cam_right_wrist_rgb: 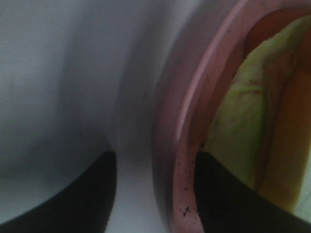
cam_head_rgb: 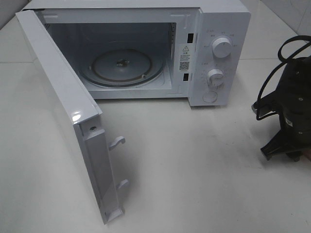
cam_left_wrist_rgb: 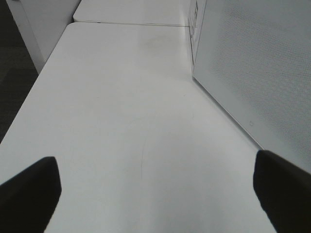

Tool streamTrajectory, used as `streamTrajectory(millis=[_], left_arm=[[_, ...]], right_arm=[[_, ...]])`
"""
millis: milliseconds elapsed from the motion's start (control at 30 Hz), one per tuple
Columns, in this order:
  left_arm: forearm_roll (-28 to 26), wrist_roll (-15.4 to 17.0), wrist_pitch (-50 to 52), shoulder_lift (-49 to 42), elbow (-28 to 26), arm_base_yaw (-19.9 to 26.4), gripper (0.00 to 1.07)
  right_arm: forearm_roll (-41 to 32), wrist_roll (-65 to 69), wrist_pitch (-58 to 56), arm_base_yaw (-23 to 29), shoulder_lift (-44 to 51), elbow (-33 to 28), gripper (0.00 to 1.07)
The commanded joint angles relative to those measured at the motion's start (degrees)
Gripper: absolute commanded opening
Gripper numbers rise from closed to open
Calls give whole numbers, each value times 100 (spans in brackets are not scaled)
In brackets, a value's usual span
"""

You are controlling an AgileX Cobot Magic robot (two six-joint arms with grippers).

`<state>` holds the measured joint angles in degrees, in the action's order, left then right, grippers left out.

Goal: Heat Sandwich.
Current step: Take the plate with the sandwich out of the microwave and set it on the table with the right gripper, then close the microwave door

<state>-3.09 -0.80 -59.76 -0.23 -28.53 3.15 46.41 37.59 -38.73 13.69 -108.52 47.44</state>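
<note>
Worktop (cam_head_rgb: 194, 160) — white, mostly bare in the high view. On it the microwave (cam_head_rgb: 214, 53), white, at the back, cavity exposed. Its door (cam_head_rgb: 63, 116) is swung fully out toward the camera, latch hooks showing on the free edge. Inside, the glass turntable (cam_head_rgb: 121, 65) sits bare; nothing loaded.

Right arm at the right edge of the high view, dark, cables looped above it, its hand low over the worktop. Right hand (cam_right_wrist_rgb: 155, 194) seen close in the wrist view: jaws part-way apart and straddling the rim of the pink plate (cam_right_wrist_rgb: 170, 121), one finger outside the rim, the other over the plate's inner side. Whether the pads are pressing the rim cannot be told; the picture is close and blurred. On the plate, the sandwich (cam_right_wrist_rgb: 243, 126) — pale yellowish bread edge and orange filling, just inside the rim, partly cut off by the frame. All but a sliver of the plate, and the sandwich, lie outside the high view.

Left hand (cam_left_wrist_rgb: 155, 194): spread wide, holding nothing, over bare worktop beside the microwave's side wall.

Step in hand, as I judge it: taking hold of the plate by its rim, door already open. Next move calls for a firm pinch on the rim, a level lift so the sandwich does not slide, then a carry across to the turntable, clearing the cavity's front edge.
</note>
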Motion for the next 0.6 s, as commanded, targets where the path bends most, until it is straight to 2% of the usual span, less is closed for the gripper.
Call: streamTrajectory(millis=[33,267,600], left_arm=[[-29,0,46,-160,17,17,101],[-29,0,46,-160,17,17,101],[-29,0,46,-160,17,17,101]], right_arm=[[-315,-424,-132,-17,281,-6,64],[-739,-808,-579,-17,1071,-6,75],[-1942,-1885,-1037,-17,2183,-6,76]])
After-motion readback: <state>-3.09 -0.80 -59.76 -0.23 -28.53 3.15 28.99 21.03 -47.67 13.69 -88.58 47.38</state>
